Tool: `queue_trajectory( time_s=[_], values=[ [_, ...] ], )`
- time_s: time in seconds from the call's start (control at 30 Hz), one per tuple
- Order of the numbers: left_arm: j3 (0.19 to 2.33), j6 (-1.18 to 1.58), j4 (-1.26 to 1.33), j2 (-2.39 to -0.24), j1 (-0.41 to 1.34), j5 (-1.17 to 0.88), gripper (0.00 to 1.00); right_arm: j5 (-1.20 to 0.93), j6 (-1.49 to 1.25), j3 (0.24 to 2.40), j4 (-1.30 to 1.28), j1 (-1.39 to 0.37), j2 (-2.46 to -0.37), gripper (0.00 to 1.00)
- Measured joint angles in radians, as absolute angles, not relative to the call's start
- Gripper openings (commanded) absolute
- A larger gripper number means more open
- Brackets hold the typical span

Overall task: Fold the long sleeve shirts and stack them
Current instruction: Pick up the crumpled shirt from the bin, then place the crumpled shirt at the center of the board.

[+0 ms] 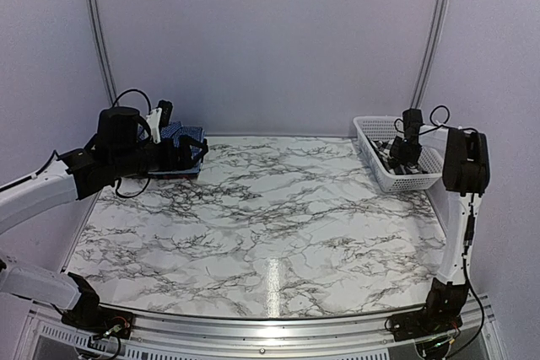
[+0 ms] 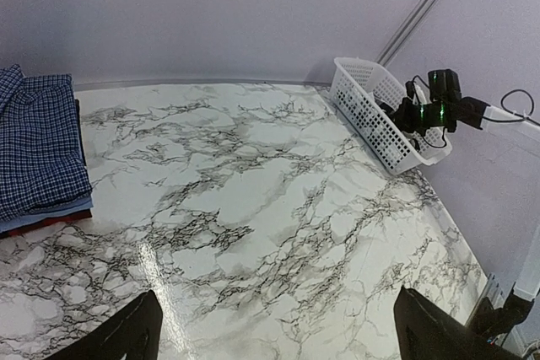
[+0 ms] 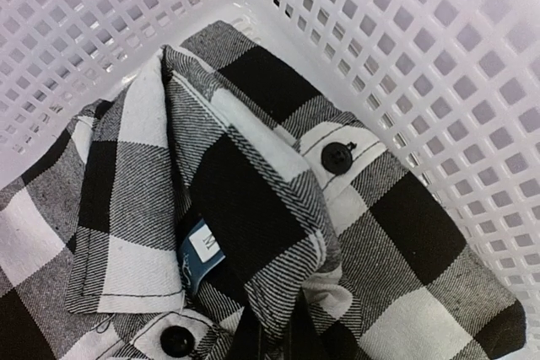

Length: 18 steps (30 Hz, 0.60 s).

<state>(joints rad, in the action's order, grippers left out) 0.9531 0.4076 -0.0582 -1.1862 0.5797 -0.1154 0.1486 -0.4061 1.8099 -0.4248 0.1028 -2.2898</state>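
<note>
Two claws are in service. My left claw point(image 2: 278, 336) is spread wide with nothing between its fingers, and it hovers over the desk point(image 1: 270, 233) just beside the folded stack point(image 2: 38, 149) at the far left corner. My right claw point(image 1: 403, 156) is lowered into the basket point(image 1: 409, 183) at the far right. Its fingers are closed.

Location of the work item: the checked shirt point(image 3: 253, 208) lies bunched inside the basket, against the mesh walls.

Hazards, as I judge them:
1. A pinch on the collar point(image 3: 143, 166) alone may slip or lift one layer only, leaving the bulk behind.
2. A button point(image 3: 337, 157) or a fingertip may snag in the mesh. The basket looks light and could rise or slide with the shirt.
3. A careless sweep of my left claw could disturb the folded stack.

Orientation: the checked shirt's collar faces up at the wrist camera, with the size label point(image 3: 201, 252) showing inside it. The collar fold runs roughly top to bottom in that view, leaning right. The body is crumpled, so no long axis can be determined. The top dark blue shirt of the stack lies flat, with its collar end toward the rear wall. Its long axis appears to run near to far, though its left edge is cut off.
</note>
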Motion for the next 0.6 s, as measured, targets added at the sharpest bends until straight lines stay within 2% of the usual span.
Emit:
queue_trajectory(
  time_s=[0.13, 0.3, 0.6],
  values=[
    [0.954, 0.412, -0.058, -1.191, 0.58, -0.115, 0.99, 0.129, -0.392, 1.811, -0.429, 0.101, -2.252, 0.0],
    [0.971, 0.419, -0.058, -1.205, 0.579, -0.115, 0.99, 0.116, -0.377, 1.803, -0.408, 0.068, -2.099, 0.0],
    [0.983, 0.422, -0.059, -1.206, 0.58, -0.116, 0.99, 0.194, -0.28, 1.802, -0.307, -0.137, -1.749, 0.0]
  ],
)
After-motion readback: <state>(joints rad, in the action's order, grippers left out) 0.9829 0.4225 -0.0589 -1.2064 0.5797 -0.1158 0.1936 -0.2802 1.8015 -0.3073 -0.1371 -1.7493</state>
